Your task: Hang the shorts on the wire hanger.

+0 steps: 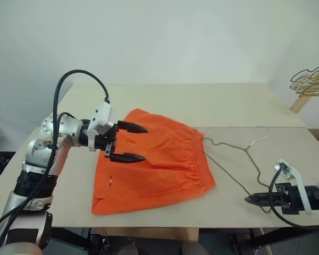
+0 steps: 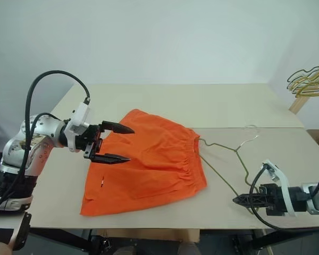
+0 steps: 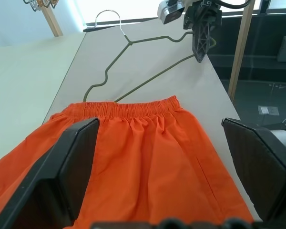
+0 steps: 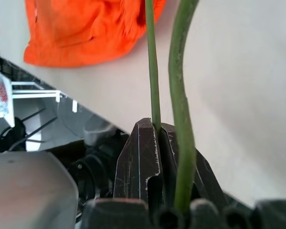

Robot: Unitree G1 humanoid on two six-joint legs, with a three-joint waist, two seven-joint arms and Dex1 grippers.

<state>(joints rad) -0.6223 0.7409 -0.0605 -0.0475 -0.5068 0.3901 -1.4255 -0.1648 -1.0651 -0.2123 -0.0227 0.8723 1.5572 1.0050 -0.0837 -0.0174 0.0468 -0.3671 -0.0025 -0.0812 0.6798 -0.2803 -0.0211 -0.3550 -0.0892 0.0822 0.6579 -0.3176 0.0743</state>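
The orange shorts [image 1: 154,164] lie flat on the table, elastic waistband toward the right. The wire hanger [image 2: 218,144] lies on the table just right of the waistband, with its hook [image 1: 262,130] pointing to the far side. My left gripper [image 1: 146,143] hovers open over the left part of the shorts, one finger on each side, holding nothing. Near the table's front edge my right gripper [image 1: 248,200] is shut on the hanger's near corner. The right wrist view shows the thin wire [image 4: 153,71] pinched between its fingers [image 4: 140,152].
A bunch of gold wire hangers [image 1: 311,79] hangs on a wooden stand at the far right. The beige table [image 1: 202,101] has a seam running across under the far part of the shorts. Its front edge lies close to the right gripper.
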